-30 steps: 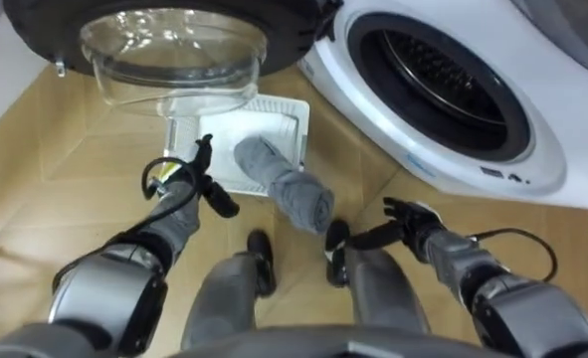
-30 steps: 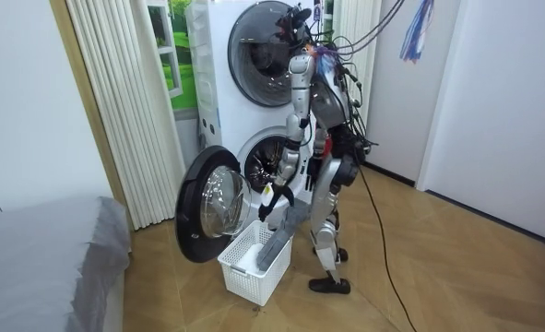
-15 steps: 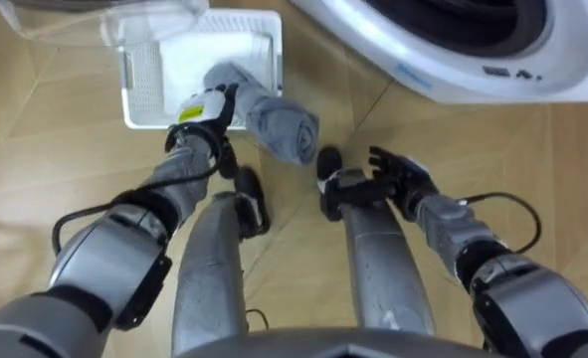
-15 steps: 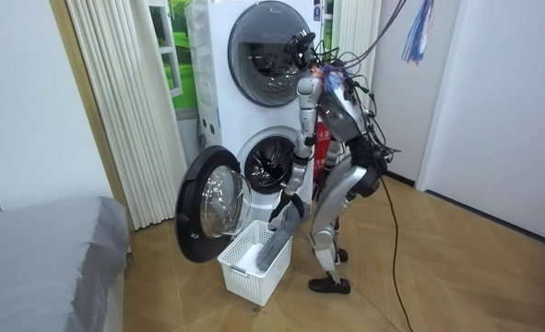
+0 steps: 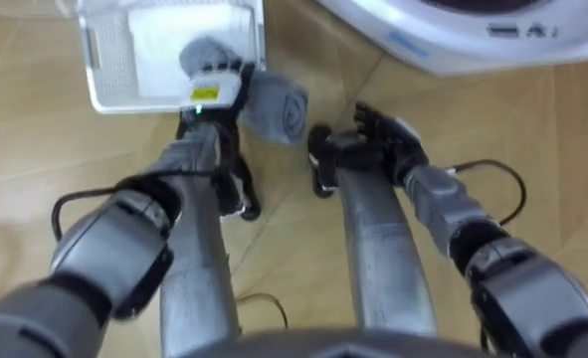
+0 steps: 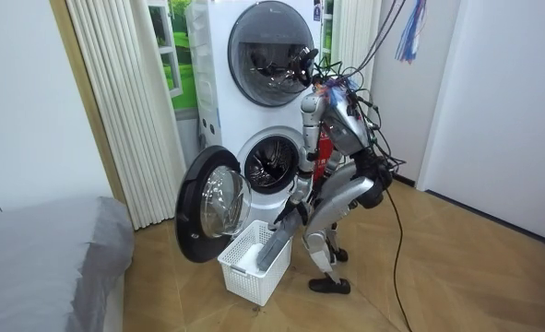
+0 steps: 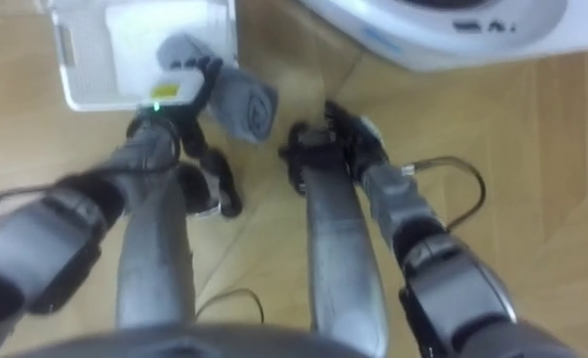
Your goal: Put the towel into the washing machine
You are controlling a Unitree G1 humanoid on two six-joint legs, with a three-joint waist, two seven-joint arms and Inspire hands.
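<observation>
Grey towel [image 5: 279, 109] (soft, light) droops over basket [image 5: 99, 62] at twelve o'clock; left hand open at mid-roll. Left hand [image 5: 212, 91] fingers hidden; right hand [image 5: 385, 139] fingers spread.

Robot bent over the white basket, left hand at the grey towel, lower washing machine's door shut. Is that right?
No: the door of the lower washing machine stands open, as the room view shows. The rest holds: the robot bends over the white basket, left hand at the grey towel.
</observation>
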